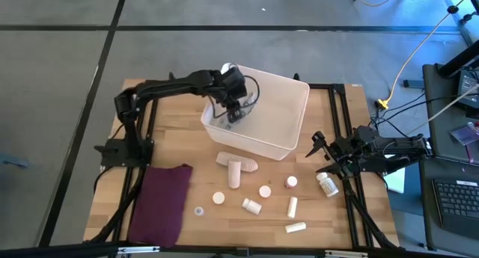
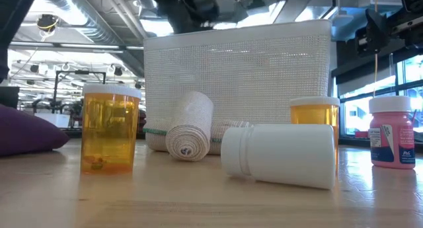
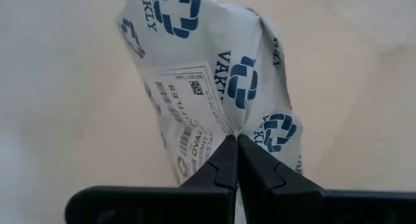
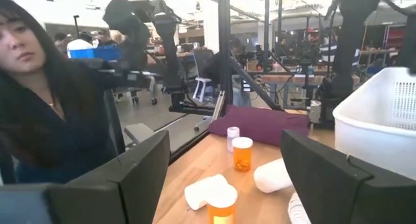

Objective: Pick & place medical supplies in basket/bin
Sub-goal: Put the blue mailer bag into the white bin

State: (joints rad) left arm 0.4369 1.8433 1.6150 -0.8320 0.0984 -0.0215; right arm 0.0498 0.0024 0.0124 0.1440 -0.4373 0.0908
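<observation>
While your left gripper (image 3: 235, 141) pinches the crumpled blue-printed soft packet (image 3: 208, 74), seemingly inside the white plastic tub (image 1: 288, 108), your right gripper (image 1: 318, 155) waits spread.

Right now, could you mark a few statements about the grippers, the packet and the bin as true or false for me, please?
1. The left gripper is shut on the printed packet. True.
2. The left gripper is over the maroon cloth. False: it is inside the white bin, holding the packet there.
3. The right gripper is open and holds nothing. True.
4. The right gripper is inside the bin. False: it waits near the table's right edge, beside a white bottle.
5. All the supplies are already in the bin. False: bandage rolls and several bottles lie on the table in front of it.
</observation>
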